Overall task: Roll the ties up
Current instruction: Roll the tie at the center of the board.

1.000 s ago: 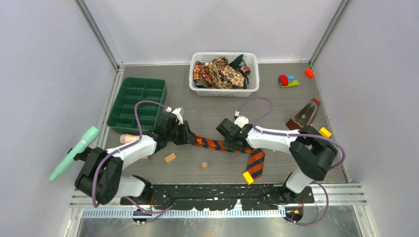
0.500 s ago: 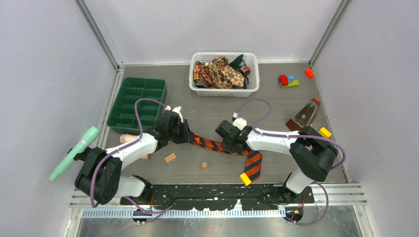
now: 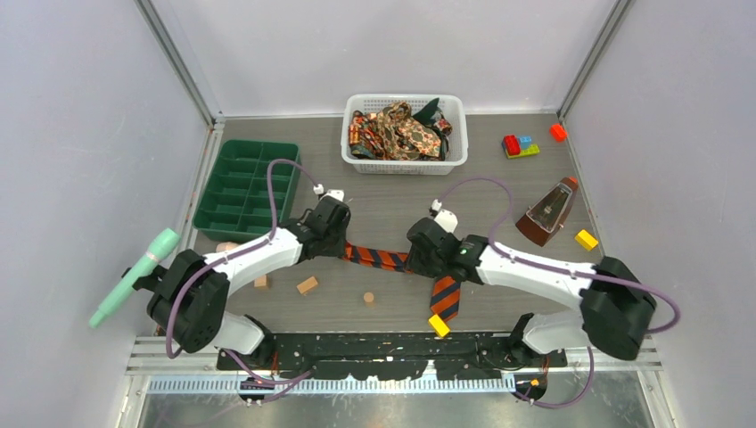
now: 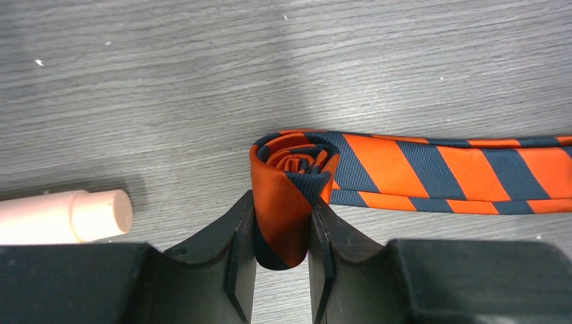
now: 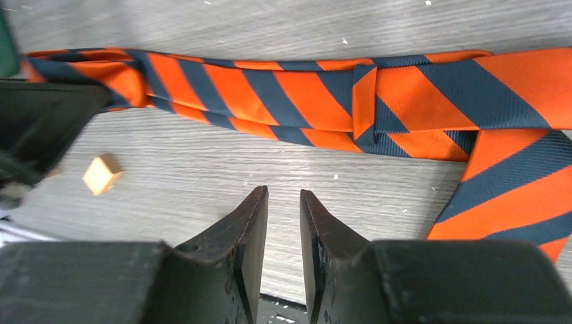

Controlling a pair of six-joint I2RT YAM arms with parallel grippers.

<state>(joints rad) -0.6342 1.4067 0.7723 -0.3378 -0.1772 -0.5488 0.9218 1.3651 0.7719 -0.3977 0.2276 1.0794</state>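
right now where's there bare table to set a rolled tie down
Best patch: the bare strip in front of the white mesh basket, bordered by the green tray on the left and the metronome on the right. A smaller gap lies between tray and basket. Crowded near the arms: striped tie, left claw, right claw, wooden block, wooden cylinder, yellow block.

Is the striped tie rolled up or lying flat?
Partly rolled: the left gripper pinches a small coil of the striped tie; the rest lies flat.

A robotics lab test cell: blank white walls [image 3: 401, 45], aluminium rail [image 3: 624, 349], wood-grain table [image 3: 383, 201].
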